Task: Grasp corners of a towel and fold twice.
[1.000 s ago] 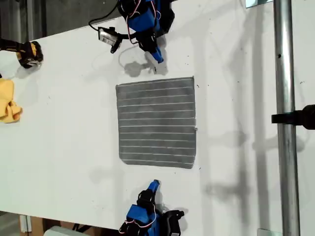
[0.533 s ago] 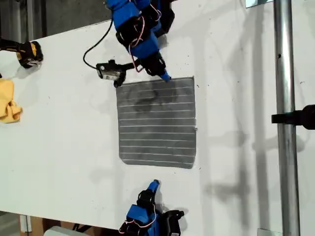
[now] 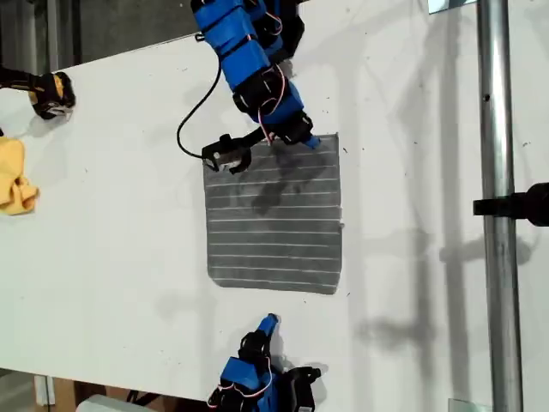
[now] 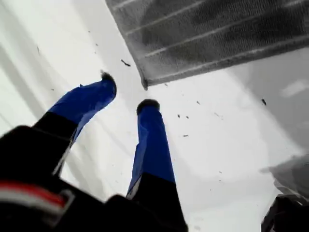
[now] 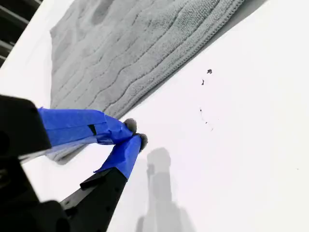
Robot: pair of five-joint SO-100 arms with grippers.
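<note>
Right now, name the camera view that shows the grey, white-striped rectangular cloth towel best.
The exterior view: the grey striped towel lies flat and almost whole there, an arm crossing one edge. The first wrist view shows only one corner; the second wrist view shows part along one edge.

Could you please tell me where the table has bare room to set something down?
Bare table lies between the towel and the metal pole, and between the towel and the yellow cloth. It is mostly bare at my first gripper.
</note>
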